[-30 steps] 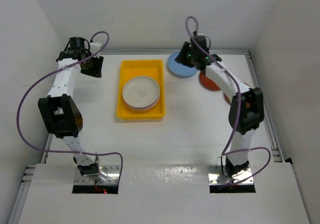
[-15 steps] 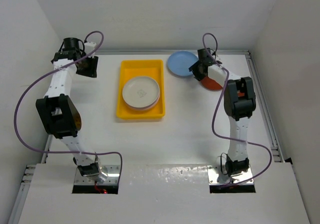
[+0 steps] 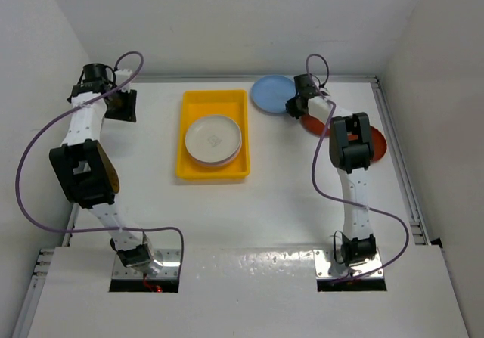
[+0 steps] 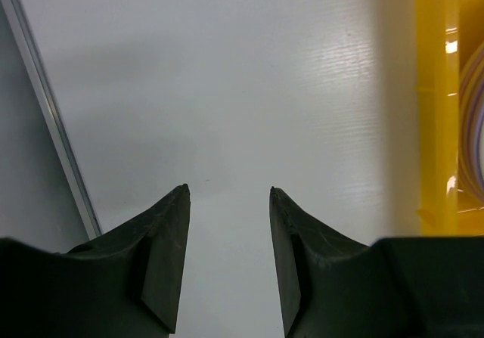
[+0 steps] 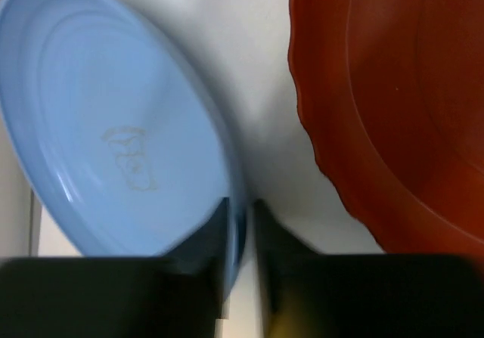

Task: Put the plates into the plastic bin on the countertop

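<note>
Over the last second the right gripper [image 5: 240, 236] has come down from above the light blue plate [image 5: 113, 126] to its right edge, and the left gripper [image 4: 229, 194] has drifted left, farther from the yellow bin [image 3: 189, 103]. The right fingers now pinch that plate's rim, one inside the dish and one outside, the plate lying at the back of the countertop [image 3: 249, 217] between the bin and the dark red plate [image 5: 401, 111]. The left fingers stand apart over bare countertop, holding nothing, and a cream plate [image 3: 213, 137] lies in the bin.
</note>
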